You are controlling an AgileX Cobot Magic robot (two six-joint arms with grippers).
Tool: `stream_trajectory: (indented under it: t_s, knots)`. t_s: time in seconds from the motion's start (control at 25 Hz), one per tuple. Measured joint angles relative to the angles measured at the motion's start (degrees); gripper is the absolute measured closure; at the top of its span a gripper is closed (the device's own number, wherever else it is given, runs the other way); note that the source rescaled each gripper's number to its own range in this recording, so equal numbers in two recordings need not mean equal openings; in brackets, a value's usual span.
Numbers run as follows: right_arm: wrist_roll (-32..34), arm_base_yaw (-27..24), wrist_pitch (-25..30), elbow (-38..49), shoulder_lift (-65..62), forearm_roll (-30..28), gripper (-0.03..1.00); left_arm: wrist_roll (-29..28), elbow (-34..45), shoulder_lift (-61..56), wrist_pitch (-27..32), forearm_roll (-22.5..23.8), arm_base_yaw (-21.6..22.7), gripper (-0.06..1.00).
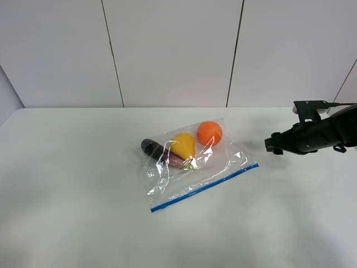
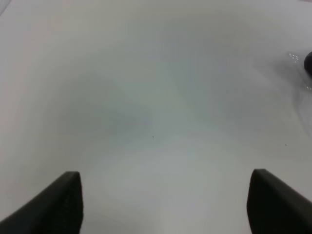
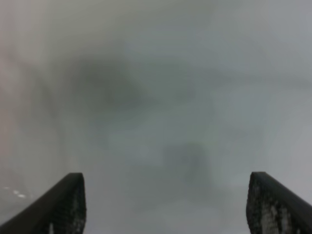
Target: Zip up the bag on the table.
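Exterior high alone shows the bag point(image 1: 195, 164) fully.

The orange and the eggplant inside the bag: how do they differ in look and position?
The orange is round and bright; the eggplant is long, dark purple and lies slanted. The orange sits at the bag's far right corner; the eggplant lies at its left side. Both are inside the clear plastic, away from the blue zipper strip.
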Motion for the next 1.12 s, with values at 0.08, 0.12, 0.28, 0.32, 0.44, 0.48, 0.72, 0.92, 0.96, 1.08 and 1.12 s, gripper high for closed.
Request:
stream_trajectory:
  t_s: [0.08, 0.12, 0.28, 0.32, 0.44, 0.48, 0.72, 0.92, 0.96, 1.08, 1.12]
  knots:
    - [0.1, -0.3, 0.4, 0.0, 0.0, -0.5, 0.01, 0.0, 0.0, 0.0, 0.0, 0.0, 0.0, -0.06]
    - [0.1, -0.3, 0.6, 0.0, 0.0, -0.9, 0.01, 0.0, 0.0, 0.0, 0.0, 0.0, 0.0, -0.06]
    - [1.3, -0.3, 0.7, 0.0, 0.0, -2.3, 0.01, 0.0, 0.0, 0.0, 0.0, -0.1, 0.0, -0.06]
    - [1.8, -0.3, 0.7, 0.0, 0.0, -3.0, 0.01, 0.0, 0.0, 0.0, 0.0, -0.1, 0.0, -0.06]
    - [4.0, -0.3, 1.3, 0.0, 0.0, -4.1, 0.01, 0.0, 0.0, 0.0, 0.0, -0.1, 0.0, -0.06]
    - [4.5, -0.3, 1.6, 0.0, 0.0, -4.3, 0.01, 0.0, 0.0, 0.0, 0.0, -0.1, 0.0, -0.06]
    - [8.1, -0.3, 4.8, 0.0, 0.0, -5.0, 0.01, 0.0, 0.0, 0.0, 0.0, -0.1, 0.0, -0.06]
    - [15.6, -0.3, 9.2, 0.0, 0.0, -9.2, 0.01, 0.0, 0.0, 0.0, 0.0, -0.1, 0.0, -0.06]
    - [17.5, -0.3, 9.7, 0.0, 0.0, -10.6, 0.01, 0.0, 0.0, 0.0, 0.0, -0.1, 0.0, -0.06]
    - [23.1, -0.3, 10.4, 0.0, 0.0, -15.8, 0.01, 0.0, 0.0, 0.0, 0.0, -0.1, 0.0, -0.06]
    - [25.5, -0.3, 11.1, -0.3, 0.0, -18.2, 0.01, 0.0, 0.0, 0.0, 0.0, -0.1, 0.0, -0.06]
